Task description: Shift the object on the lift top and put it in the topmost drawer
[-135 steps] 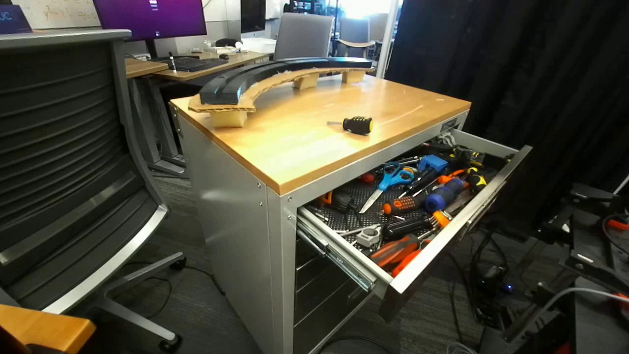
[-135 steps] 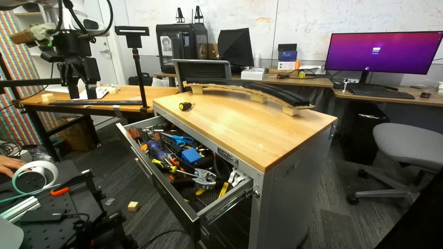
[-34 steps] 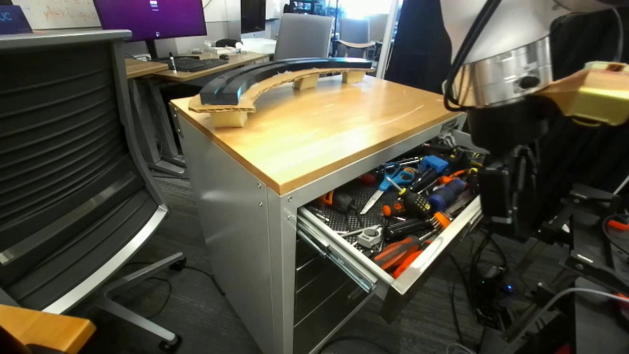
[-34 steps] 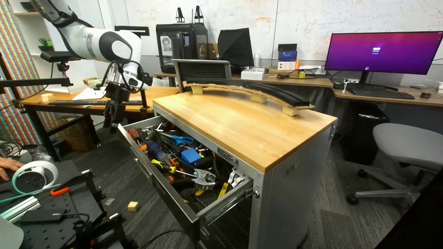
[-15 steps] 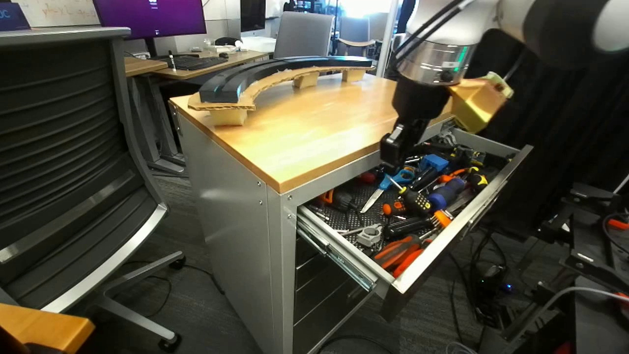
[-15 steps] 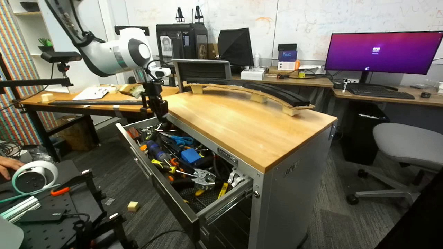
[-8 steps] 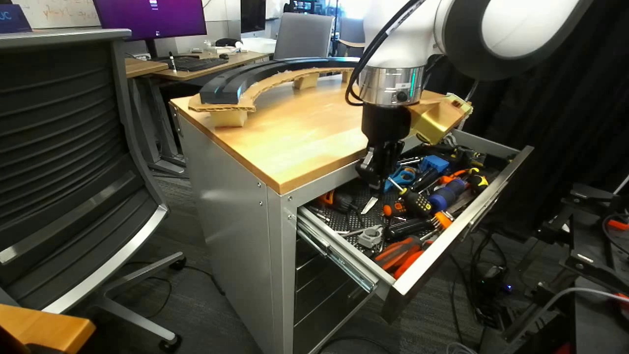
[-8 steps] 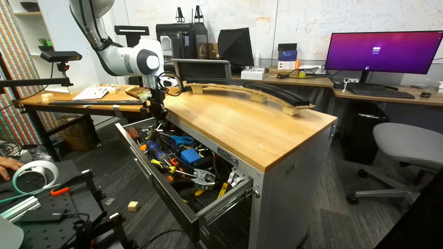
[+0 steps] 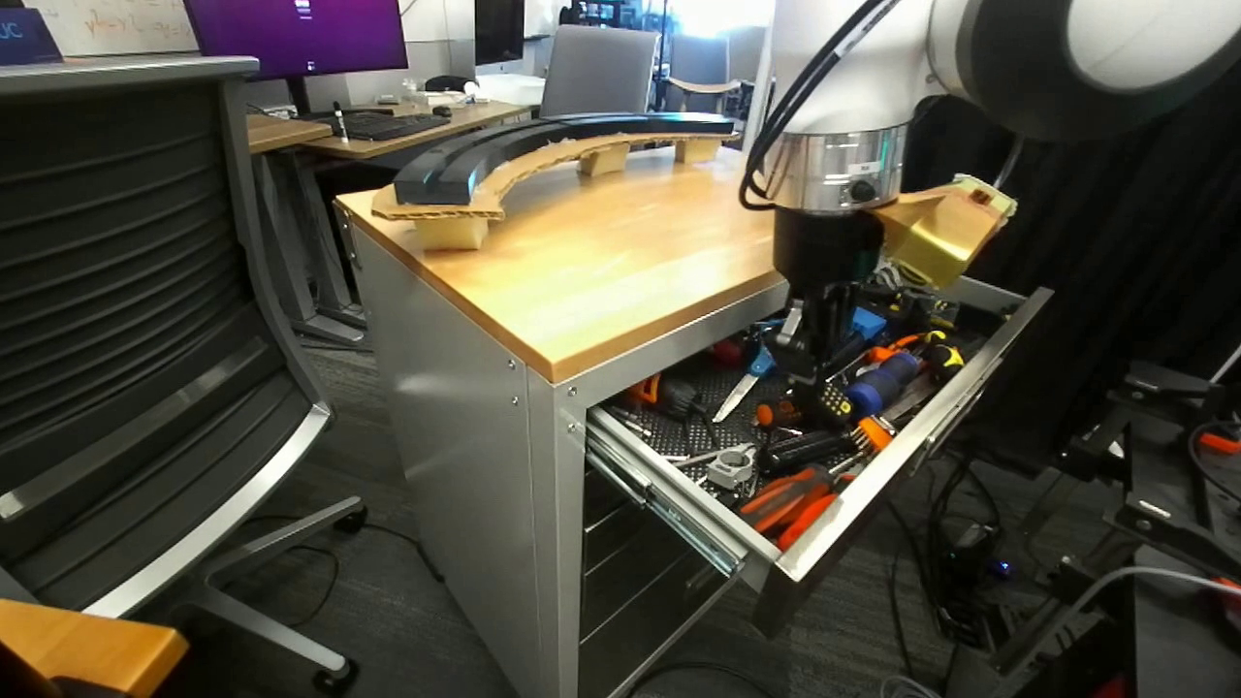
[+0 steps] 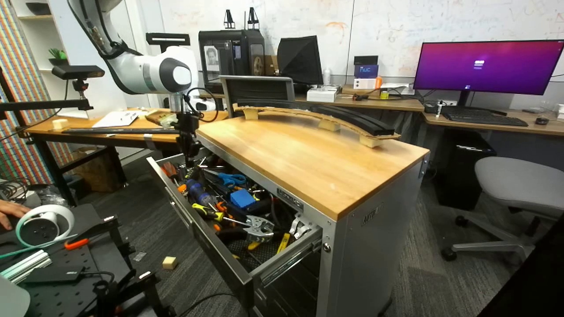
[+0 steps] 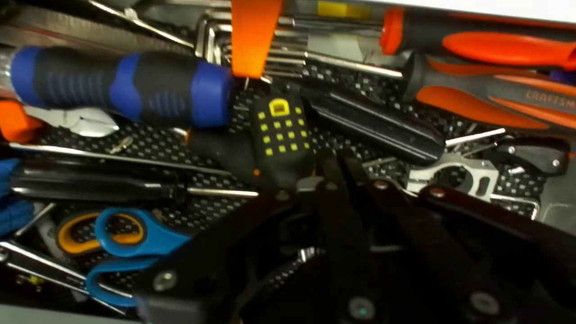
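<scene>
Judge the stubby screwdriver point(image 11: 282, 140) as placed: lying mid-frame in the wrist view, inside the topmost drawer point(image 9: 892, 458). With the pincer point(image 11: 341, 164) narrow, seemingly holding nothing, best lift straight up, clear of the blue scissors point(image 11: 164, 240), lower left.

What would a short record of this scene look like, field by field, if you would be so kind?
Object: stubby screwdriver, black handle with yellow squares
Location: inside the topmost drawer
Drawer state: pulled open
Gripper: looks shut, over the drawer close to the screwdriver; contact unclear
Lift top: wooden, bearing a curved black piece on cardboard raised on pale blocks
Nearby tools: blue-handled scissors, blue-and-black handle, orange hex-key holder
Task status: apparently done, given where the screwdriver lies
</scene>
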Controlling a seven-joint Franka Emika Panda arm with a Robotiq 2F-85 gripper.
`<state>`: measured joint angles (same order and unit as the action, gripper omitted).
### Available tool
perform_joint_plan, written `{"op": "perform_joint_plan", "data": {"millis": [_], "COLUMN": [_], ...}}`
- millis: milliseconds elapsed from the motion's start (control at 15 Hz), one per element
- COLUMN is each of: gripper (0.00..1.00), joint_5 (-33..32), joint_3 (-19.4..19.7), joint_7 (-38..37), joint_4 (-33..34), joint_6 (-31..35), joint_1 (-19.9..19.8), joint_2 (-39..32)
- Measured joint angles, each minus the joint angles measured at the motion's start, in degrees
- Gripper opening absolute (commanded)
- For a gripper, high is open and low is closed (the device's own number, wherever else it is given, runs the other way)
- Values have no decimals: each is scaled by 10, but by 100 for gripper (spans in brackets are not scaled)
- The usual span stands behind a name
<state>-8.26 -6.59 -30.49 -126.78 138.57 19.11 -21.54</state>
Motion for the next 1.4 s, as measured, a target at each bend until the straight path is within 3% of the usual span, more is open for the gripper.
{"op": "perform_joint_plan", "data": {"millis": [333, 733, 1000, 1400], "gripper": [8, 9, 7, 9], "joint_5": [-45, -232, -353, -401], "joint_3": [16, 58, 77, 78], "joint_7": [-53, -253, -376, -428], "joint_4": [-69, -83, -66, 29], "joint_6": [48, 81, 67, 14], "joint_1": [10, 69, 78, 45], "joint_2": [32, 37, 32, -28]}}
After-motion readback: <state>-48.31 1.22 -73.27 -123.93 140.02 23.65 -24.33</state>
